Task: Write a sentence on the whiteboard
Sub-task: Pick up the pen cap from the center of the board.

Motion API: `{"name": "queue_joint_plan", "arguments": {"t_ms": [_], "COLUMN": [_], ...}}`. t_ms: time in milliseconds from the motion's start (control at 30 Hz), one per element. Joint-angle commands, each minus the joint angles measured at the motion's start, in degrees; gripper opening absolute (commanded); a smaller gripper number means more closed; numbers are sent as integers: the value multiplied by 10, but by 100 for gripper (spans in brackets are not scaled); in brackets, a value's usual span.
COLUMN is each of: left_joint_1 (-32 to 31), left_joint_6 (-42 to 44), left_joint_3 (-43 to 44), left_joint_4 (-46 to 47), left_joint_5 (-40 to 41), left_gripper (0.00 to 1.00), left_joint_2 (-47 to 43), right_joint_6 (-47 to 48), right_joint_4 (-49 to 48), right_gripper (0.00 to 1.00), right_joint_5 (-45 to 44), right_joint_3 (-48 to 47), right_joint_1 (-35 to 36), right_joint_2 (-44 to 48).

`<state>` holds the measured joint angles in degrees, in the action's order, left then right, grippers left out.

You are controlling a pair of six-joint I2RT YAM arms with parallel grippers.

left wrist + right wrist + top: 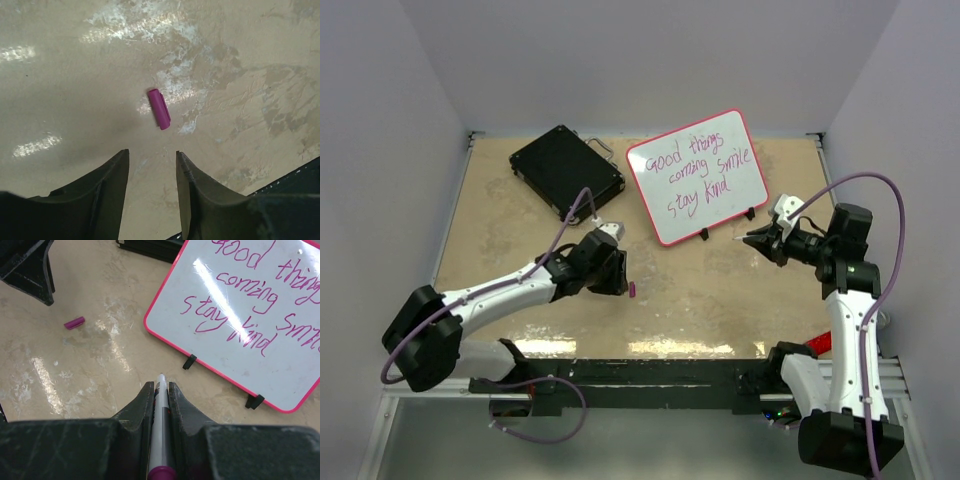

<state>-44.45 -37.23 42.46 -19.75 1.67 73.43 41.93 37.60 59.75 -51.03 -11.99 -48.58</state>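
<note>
Top external view gives you the black case (pixel 565 170) shut at far left, contents hidden. Right of it sits the whiteboard (pixel 698 182), its sentence (pixel 692 170) reading "good things coming smile stay kind". Your right claw (pixel 160 387) is clamped on the marker (pixel 160 425); your left claw (pixel 152 155) stands apart, empty, near the purple cap (pixel 159 108).
</note>
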Motion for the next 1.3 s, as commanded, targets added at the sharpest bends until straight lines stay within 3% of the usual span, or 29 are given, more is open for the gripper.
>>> {"name": "queue_joint_plan", "arguments": {"t_ms": [0, 500, 700, 867, 1267], "left_joint_1": [-28, -41, -41, -41, -49], "left_joint_6": [-23, -3, 12, 31, 130], "left_joint_3": [50, 122, 134, 148, 186], "left_joint_4": [-22, -12, -30, -54, -123], "left_joint_5": [32, 15, 29, 35, 71], "left_gripper": [46, 46, 41, 31, 31], "left_joint_2": [47, 184, 212, 236, 277], "right_joint_6": [1, 12, 12, 12, 12], "right_joint_4": [-7, 5, 4, 4, 5], "right_gripper": [0, 0, 0, 0, 0], "right_joint_5": [9, 13, 13, 13, 11], "right_joint_3": [0, -2, -1, -1, 0], "right_joint_1": [-1, -2, -1, -1, -1], "right_joint_2": [6, 14, 14, 14, 15]}}
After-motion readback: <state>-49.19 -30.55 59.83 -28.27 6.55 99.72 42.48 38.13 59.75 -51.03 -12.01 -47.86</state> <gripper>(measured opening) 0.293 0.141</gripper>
